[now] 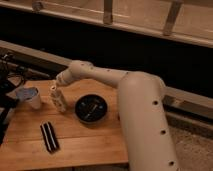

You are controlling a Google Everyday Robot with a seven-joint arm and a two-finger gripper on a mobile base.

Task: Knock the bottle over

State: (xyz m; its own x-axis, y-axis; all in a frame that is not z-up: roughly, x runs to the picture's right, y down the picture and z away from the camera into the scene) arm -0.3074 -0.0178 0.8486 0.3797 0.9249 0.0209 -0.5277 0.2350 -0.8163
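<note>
Still standing upright near the worktop's back-left corner, the bottle (59,98), with gripper (55,86) touching its cap, finger state impossible to tell.

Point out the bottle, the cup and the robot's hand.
bottle (59,99), camera view, on its pale body.
cup (33,99), camera view, on its white side wall.
hand (56,86), camera view, at the arm's tip just above the bottle's cap.
</note>
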